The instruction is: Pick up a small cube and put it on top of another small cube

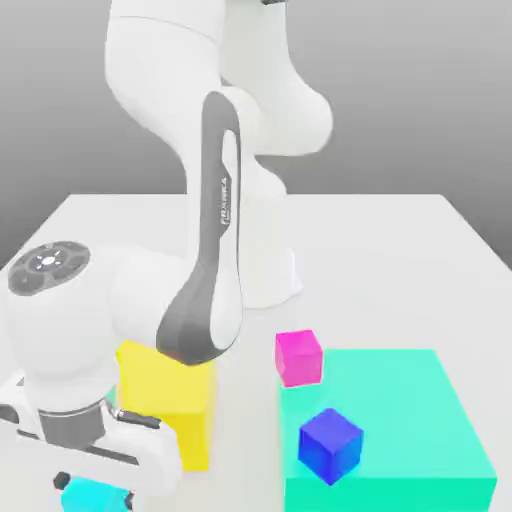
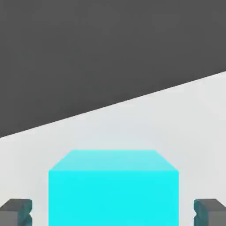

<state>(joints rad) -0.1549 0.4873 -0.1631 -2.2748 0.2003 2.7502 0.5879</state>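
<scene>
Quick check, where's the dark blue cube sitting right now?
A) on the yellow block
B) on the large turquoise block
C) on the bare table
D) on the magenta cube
B: in the exterior view the dark blue cube rests on the top face of the large turquoise block, apart from the magenta cube at that block's far corner.

The arm [image 1: 222, 215] bore small white lettering running lengthwise down its dark grey link in the exterior view. It looked like the maker's name, FRANKA EMIKA, though the letters were barely legible. No other text, number or sign could be read.
</scene>
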